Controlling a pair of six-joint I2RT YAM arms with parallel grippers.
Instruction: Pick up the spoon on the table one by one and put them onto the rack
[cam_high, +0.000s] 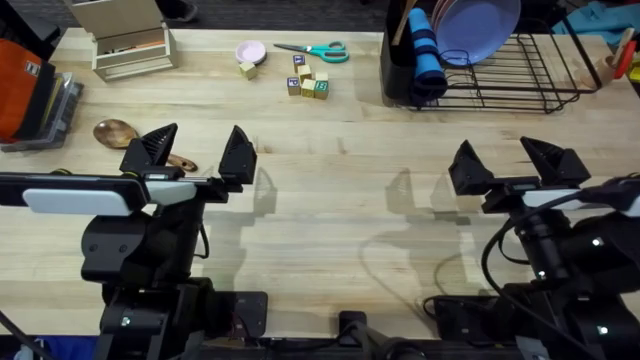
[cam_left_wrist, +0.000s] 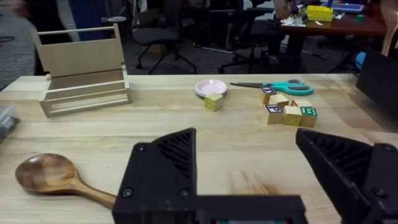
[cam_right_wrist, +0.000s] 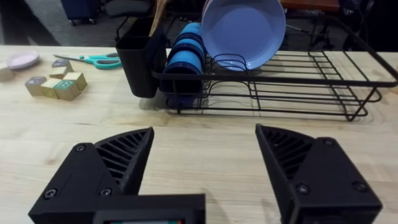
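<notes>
The spoon (cam_high: 135, 138) is seen at ten o'clock of the gaping left gripper (cam_high: 195, 152), handle toward four o'clock; the right gripper (cam_high: 510, 160), also gaping, is farther.

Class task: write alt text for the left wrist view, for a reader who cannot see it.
A brown wooden spoon lies on the light wood table, beside the open black left claw. Farther off are a beige box, a pink dish, lettered blocks and teal-handled scissors.
</notes>
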